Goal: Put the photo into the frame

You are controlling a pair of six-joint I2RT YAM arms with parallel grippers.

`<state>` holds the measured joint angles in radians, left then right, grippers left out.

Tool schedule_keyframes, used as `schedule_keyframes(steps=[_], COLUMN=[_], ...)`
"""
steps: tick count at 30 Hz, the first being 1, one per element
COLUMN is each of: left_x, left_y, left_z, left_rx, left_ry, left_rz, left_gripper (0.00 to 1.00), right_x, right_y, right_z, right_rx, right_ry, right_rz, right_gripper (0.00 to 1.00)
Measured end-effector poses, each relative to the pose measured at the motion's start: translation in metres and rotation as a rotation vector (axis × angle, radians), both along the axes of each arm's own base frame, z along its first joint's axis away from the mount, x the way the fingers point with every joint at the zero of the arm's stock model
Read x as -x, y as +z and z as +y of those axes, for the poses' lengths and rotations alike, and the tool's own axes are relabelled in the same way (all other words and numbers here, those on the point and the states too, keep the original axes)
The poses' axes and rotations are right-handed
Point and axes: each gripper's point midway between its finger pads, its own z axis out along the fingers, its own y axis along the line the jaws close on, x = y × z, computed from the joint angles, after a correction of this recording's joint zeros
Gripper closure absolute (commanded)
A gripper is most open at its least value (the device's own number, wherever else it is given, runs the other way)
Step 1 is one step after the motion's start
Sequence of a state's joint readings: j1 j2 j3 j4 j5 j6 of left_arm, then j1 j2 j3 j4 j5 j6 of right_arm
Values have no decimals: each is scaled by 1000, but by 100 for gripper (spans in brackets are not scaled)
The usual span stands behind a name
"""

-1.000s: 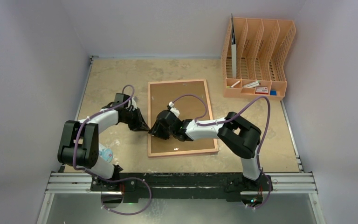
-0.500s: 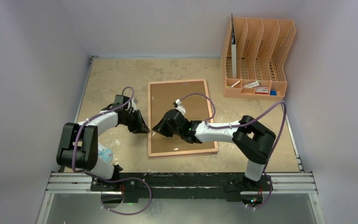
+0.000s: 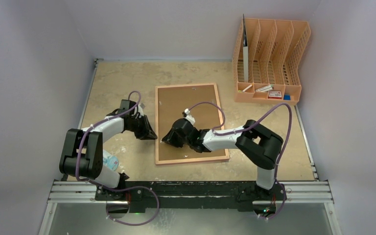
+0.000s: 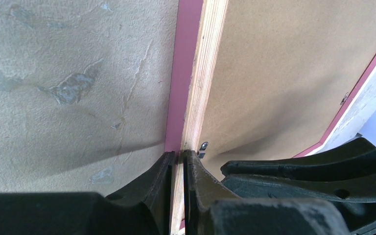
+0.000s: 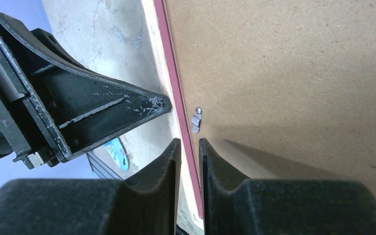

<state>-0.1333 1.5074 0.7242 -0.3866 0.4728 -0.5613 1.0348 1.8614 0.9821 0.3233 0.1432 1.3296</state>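
The frame [image 3: 223, 128] lies back side up on the table, the brown hardboard backing [image 3: 196, 98] sitting in it. The photo is out of view. My left gripper [image 3: 152, 136] is shut on the frame's left rim [image 4: 203, 73], one finger outside and one inside, in the left wrist view [image 4: 178, 155]. My right gripper [image 3: 166, 141] hovers over the same rim just nearer, jaws a narrow gap apart and holding nothing [image 5: 190, 143]. A small metal tab [image 5: 196, 119] sits on the backing [image 5: 284, 73] just ahead of it, beside the left gripper's fingers [image 5: 127, 105].
An orange file rack [image 3: 269, 63] with small items stands at the back right. A blue and white round thing [image 3: 110, 160] lies by the left arm's base. Pale walls close in the table on three sides.
My right gripper shifted away along the frame's left rim, then back nearer and slightly left. The left gripper and the frame stayed put.
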Motion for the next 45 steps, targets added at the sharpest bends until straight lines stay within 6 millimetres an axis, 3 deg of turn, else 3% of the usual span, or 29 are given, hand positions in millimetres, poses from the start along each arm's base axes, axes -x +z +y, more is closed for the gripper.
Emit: schedule_keyframes(steps=[4,8,21,29,45], left_x=[0,0,0,1,1], left_y=[0,0,0,0,1], left_z=[0,-1,-1,-1,-1], left_rx=[0,4,7,8,8], left_ry=[0,1,1,1,1], left_rz=[-1,0,-1,-5,-8], left_gripper=[89,90,91,91,91], right_x=[-1,1,2,-1,-5], right_y=[-1,-16,-6,-15,-5], right_z=[3,3,13,15,8], right_rx=[-10,9,-49,-61,-71], right_ry=[5,10,39,48,25], right_rz=[-1,17,15,30,-4], right_gripper=[86,87,87,88,85])
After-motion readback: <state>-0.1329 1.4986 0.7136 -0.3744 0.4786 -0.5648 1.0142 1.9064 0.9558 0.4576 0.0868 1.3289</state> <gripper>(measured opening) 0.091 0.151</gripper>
